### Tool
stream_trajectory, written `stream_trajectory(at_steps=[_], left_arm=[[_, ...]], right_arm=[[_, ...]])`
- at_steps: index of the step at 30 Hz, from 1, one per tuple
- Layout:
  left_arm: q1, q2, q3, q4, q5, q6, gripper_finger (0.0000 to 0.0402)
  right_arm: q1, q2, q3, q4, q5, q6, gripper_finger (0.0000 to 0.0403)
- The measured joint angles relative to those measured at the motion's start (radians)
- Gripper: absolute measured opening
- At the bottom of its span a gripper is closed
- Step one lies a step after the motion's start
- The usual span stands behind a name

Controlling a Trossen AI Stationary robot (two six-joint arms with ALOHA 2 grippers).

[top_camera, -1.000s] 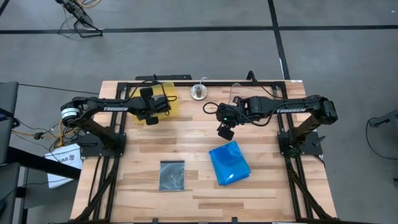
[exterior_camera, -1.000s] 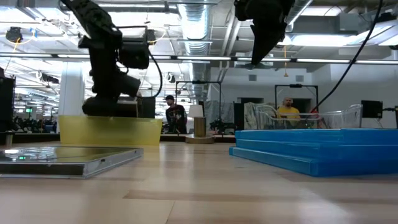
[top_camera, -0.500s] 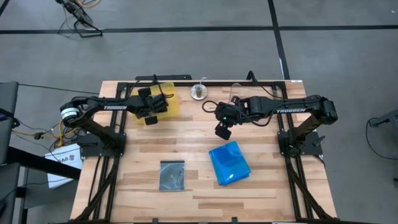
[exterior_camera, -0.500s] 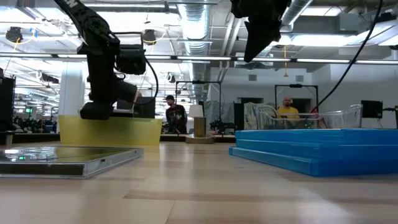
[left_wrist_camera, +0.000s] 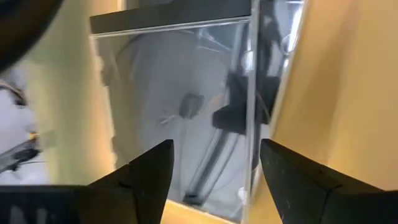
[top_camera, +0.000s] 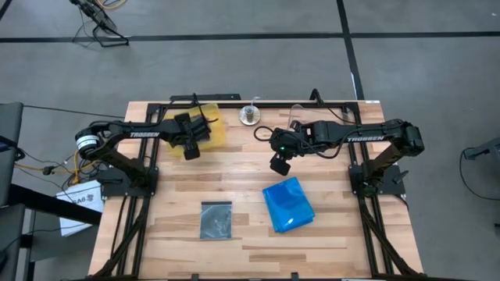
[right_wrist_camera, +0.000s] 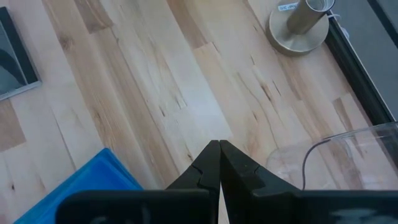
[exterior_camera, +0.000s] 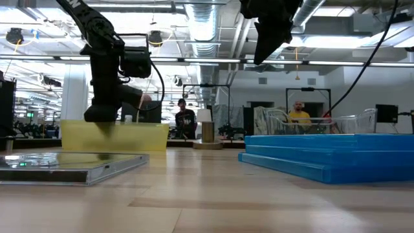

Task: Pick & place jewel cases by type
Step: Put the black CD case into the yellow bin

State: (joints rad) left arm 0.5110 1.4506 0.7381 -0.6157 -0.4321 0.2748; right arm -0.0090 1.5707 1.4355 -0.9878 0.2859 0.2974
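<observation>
While the right gripper (top_camera: pixel 280 165) hangs closed mid-table, the left gripper's (top_camera: pixel 190 150) fingers (left_wrist_camera: pixel 143 180) gape over the yellow tray (top_camera: pixel 215 133).

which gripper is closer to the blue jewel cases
Right. The right gripper hangs just beyond the blue jewel cases; the left gripper is far across, at the yellow tray.

The table (top_camera: pixel 242 183) is pale, smooth wood planks. Blue cases (top_camera: pixel 287 204) are glossy translucent plastic, the grey case (top_camera: pixel 216 219) smoky clear plastic, the tray (exterior_camera: pixel 139 137) yellow translucent plastic.
</observation>
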Motion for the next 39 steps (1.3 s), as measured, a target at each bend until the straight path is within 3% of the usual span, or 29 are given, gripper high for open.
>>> stream_trajectory(at_steps=[8, 17, 24, 30, 34, 39], left_arm=[[0.0, -0.015, 0.083, -0.055, 0.201, -0.123, 0.0242], [0.0, -0.172, 0.246, -0.05, 0.336, -0.305, 0.0242], [-0.001, -0.343, 0.312, -0.03, 0.582, -0.625, 0.0242], [-0.034, -0.46, 0.312, -0.031, 0.788, -0.888, 0.0242], [-0.11, -0.507, 0.312, -0.03, 0.829, -0.999, 0.0242], [-0.253, -0.532, 0.307, -0.027, 0.79, -1.092, 0.0242]], right_arm=[[0.0, 0.0, 0.0, 0.0, 0.0, 0.0, 0.0], [0.0, 0.0, 0.0, 0.002, 0.0, -0.001, 0.0], [0.002, 0.0, 0.0, 0.002, -0.004, 0.011, 0.0], [0.008, 0.0, 0.0, 0.029, -0.113, 0.026, 0.0], [0.031, 0.0, 0.0, 0.069, -0.16, 0.027, 0.0], [0.082, 0.0, 0.0, 0.082, -0.167, 0.028, 0.0]])
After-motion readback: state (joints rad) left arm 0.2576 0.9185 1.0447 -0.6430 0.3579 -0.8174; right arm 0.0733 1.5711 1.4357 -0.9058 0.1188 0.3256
